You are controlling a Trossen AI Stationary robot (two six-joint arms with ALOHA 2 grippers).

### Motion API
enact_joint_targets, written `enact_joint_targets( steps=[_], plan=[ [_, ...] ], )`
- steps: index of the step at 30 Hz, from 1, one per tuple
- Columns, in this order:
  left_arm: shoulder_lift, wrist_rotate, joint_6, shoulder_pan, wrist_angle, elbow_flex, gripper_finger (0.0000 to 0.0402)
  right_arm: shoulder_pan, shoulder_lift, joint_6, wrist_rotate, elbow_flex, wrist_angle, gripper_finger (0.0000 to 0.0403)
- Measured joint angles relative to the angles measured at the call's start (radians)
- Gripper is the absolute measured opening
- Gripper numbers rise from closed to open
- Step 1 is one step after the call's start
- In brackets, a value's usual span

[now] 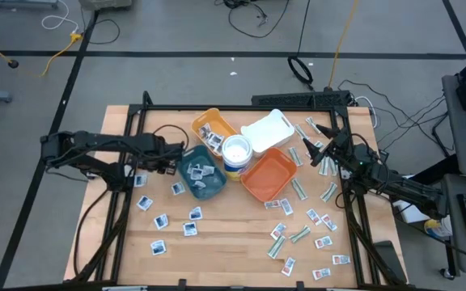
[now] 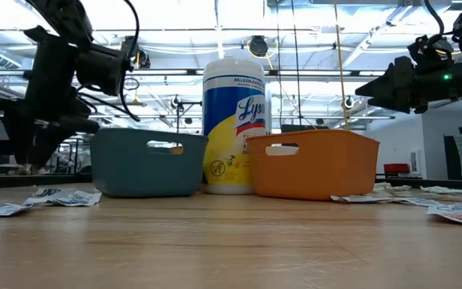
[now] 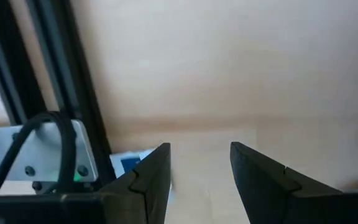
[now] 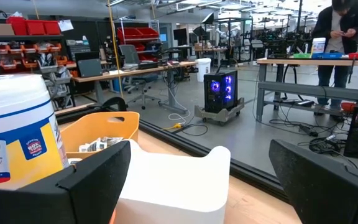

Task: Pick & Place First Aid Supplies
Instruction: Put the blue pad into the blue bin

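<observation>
The first aid supplies are small flat packets scattered on the wooden table, blue-marked ones at the near left (image 1: 160, 220) and green and red-marked ones at the right (image 1: 302, 234). A few lie in the teal tray (image 1: 201, 174) and the yellow tray (image 1: 213, 128). My left gripper (image 1: 128, 172) (image 2: 32, 160) points down above the table, left of the teal tray. Its fingers (image 3: 148, 180) are apart with bare wood between them, and a blue-white packet (image 3: 132, 163) lies beside one finger. My right gripper (image 1: 318, 145) (image 4: 199, 155) waits open and level at the far right.
An orange tray (image 1: 267, 174), a white tray (image 1: 267, 129) and a round wipes tub (image 1: 235, 153) stand in the middle with the teal and yellow trays. Black frame rails (image 3: 73, 81) run along the table's left side. A person (image 4: 344, 37) stands far off in the room.
</observation>
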Motion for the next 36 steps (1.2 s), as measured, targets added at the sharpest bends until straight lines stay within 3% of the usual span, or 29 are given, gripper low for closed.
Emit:
enact_joint_targets(
  steps=[9,17,26,29,36],
  plan=[
    [-0.039,-0.04,-0.063,0.092,0.006,0.0,0.0172,0.0,0.0,0.0,0.0,0.0,0.0,0.0377],
    [-0.047,-0.138,-0.136,0.262,0.039,-0.019,0.0172,0.0,0.0,0.0,0.0,0.0,0.0,0.0377],
    [0.138,-0.011,-0.23,0.346,0.1,-0.042,0.0172,0.0,0.0,0.0,0.0,0.0,0.0,0.0377],
    [0.182,0.011,-0.363,0.343,0.133,-0.039,0.0172,0.0,0.0,0.0,0.0,0.0,0.0,0.0377],
    [0.206,0.038,-0.835,0.302,0.12,-0.038,0.0172,0.0,0.0,0.0,0.0,0.0,0.0,0.0377]
  ],
)
